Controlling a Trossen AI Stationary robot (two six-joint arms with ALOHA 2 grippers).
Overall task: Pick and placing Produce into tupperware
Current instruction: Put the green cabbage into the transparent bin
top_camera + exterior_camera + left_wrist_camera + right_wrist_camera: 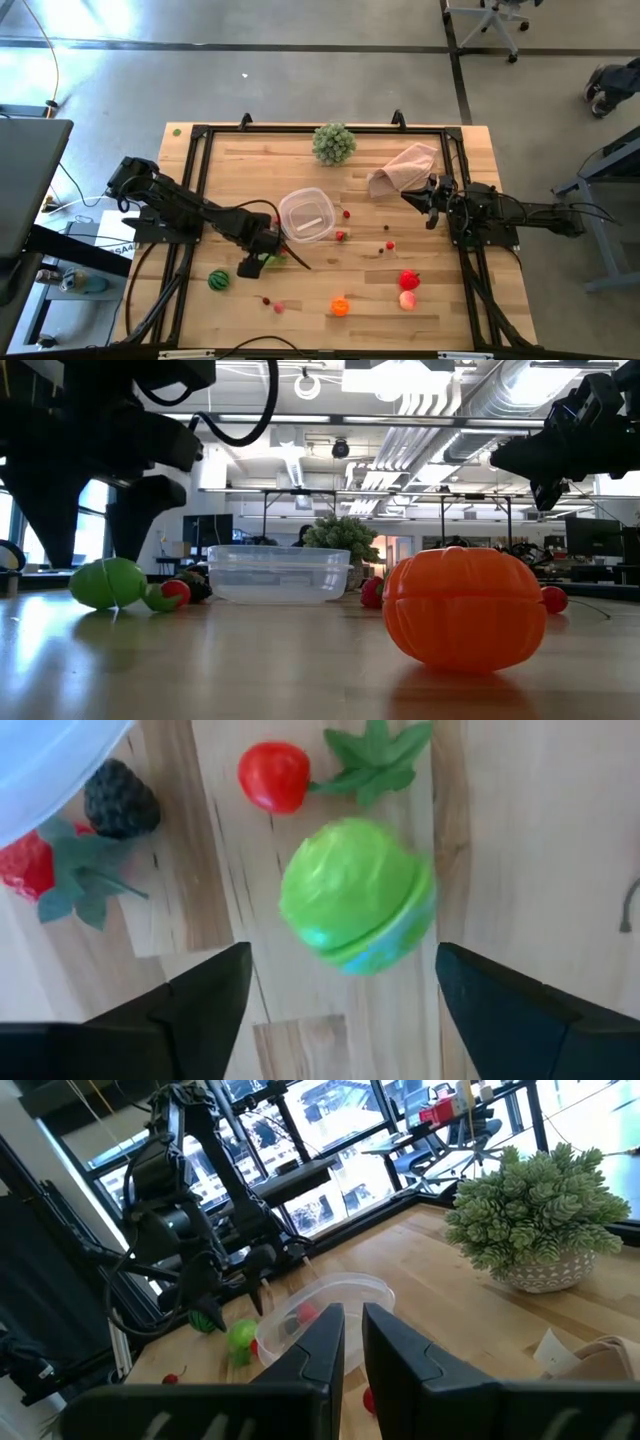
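Wooden table (440,300): tub (306,214) holds no produce yet; all pieces lie scattered. Left gripper (340,995) spread wide over green fruit (356,894) beside tub; right gripper (352,1342) closed, idle.

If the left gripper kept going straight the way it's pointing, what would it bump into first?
Most likely the light green ball. The left gripper has its jaws open and points down at the table, with the ball lying between and just ahead of its fingers. How far above the ball it hangs is hard to judge.
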